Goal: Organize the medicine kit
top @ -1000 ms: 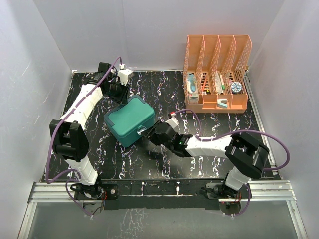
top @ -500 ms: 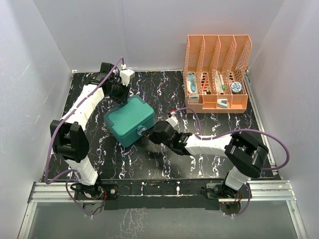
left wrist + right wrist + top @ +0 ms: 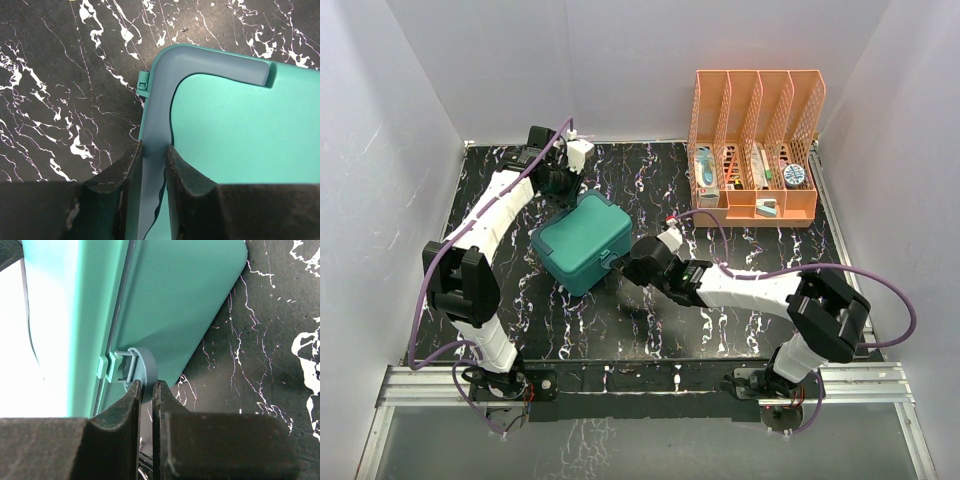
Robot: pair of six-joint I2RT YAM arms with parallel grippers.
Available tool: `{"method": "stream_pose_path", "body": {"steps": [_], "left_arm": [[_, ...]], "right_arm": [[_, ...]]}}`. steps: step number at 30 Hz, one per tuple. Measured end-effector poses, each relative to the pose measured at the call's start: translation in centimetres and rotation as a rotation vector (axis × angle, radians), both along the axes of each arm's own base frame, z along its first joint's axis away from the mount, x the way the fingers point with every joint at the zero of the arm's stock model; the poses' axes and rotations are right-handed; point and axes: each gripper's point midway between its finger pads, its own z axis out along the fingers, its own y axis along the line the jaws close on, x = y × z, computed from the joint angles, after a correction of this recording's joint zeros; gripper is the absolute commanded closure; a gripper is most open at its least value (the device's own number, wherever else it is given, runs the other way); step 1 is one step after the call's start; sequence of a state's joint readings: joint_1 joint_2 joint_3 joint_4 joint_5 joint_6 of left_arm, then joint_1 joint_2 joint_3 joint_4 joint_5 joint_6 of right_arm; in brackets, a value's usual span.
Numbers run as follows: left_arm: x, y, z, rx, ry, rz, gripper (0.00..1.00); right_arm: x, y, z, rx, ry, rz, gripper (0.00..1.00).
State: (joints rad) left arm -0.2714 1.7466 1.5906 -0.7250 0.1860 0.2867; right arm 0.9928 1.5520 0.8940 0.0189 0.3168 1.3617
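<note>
Diagonally, medicine kit [image 3: 582, 243] near-left to far-right (latch [image 3: 131, 367] near-right).

The medicine kit [image 3: 582, 240] is teal-green, the table [image 3: 640, 172] black with white veins.

Teal-green medicine kit [image 3: 582, 243], lid shut, lying left of centre on the black marbled table [image 3: 740, 200].
A rectangular box with rounded corners, sitting flat but turned askew; its small latch [image 3: 131, 367] faces near-right.

Jaws pinch the medicine kit [image 3: 175, 300] latch [image 3: 143, 363] (grey, round).
</note>
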Motion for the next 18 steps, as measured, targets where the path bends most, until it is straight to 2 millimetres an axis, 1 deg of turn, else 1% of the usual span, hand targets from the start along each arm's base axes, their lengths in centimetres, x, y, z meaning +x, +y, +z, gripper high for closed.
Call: {"method": "stream_pose_path", "body": {"steps": [7,10,13,18], "left_arm": [[0.4,0.3,0.0,0.031,-0.02,0.015,0.93],[0.6,0.5,0.1,0.048,-0.031,0.021,0.93],[0.7,0.6,0.1,0.066,-0.04,0.028,0.93],[0.7,0.4,0.0,0.091,-0.053,0.029,0.94]], "right_arm": [[0.3,0.1,0.9,-0.005,-0.012,-0.007,1.0],[0.5,0.0,1.3,-0.01,-0.018,-0.012,0.94],[0.6,0.1,1.8,-0.016,-0.023,-0.012,0.85],[0.7,0.5,3.3,-0.001,-0.047,0.003,0.66]]}}
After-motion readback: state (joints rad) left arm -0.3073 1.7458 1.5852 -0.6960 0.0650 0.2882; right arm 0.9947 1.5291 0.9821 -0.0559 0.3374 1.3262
